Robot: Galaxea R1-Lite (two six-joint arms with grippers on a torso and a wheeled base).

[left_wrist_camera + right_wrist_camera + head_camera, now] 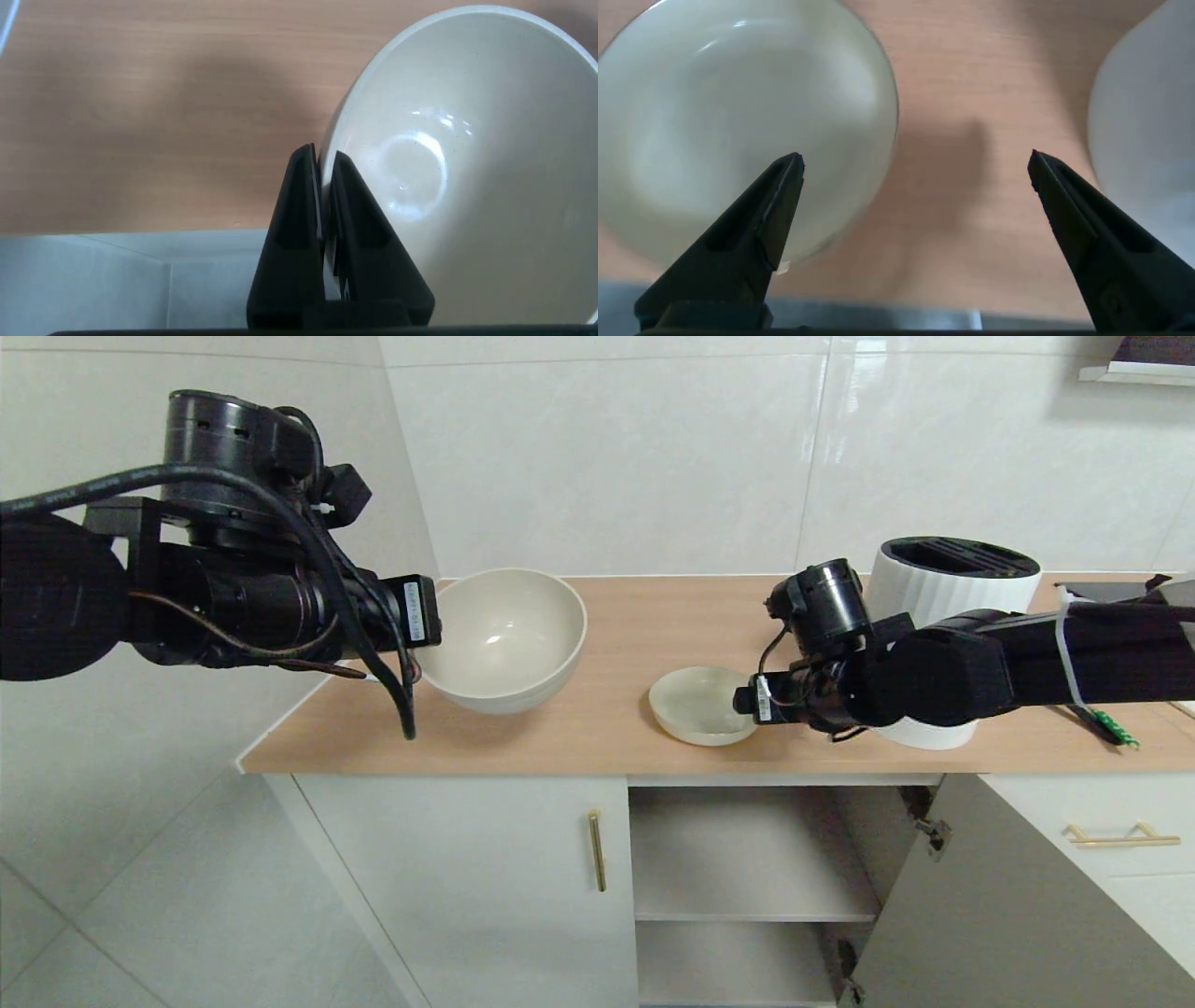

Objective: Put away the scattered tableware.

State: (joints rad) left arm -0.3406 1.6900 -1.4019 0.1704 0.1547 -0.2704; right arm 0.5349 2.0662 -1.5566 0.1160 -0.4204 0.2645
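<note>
Left gripper [323, 155]: fingers together, clamped on the rim of the large cream ceramic bowl [509, 639], one finger inside the wall and one outside. The bowl is on the left part of the light wooden tabletop [635, 616], roughly upright and slightly tilted, with the opening facing up. Can't tell if its underside touches the wood or sits just above it; there is a shadow directly below.

Right gripper [914, 159]: fingers wide apart, holding nothing. In the right wrist view one finger [752, 224] overlaps the rim of the small shallow off-white dish [700, 705] and the other [1083, 233] is over bare wood. Can't tell whether it touches the dish. In the head view the gripper is at the dish's right edge.

The small dish lies flat and upright near the middle of the tabletop, close to the near edge, right of the big bowl and apart from it, with bare wood between.

A white ribbed cylindrical container with a black slotted top [952, 583] stands on the right side of the tabletop, behind the right arm and about as close to the near edge as the dish.

Below the tabletop is a white cabinet. The middle compartment [747, 849] is open with a shelf visible, and its door [990, 896] is swung out to the right. The left door is closed and has a gold bar handle [597, 850].
</note>
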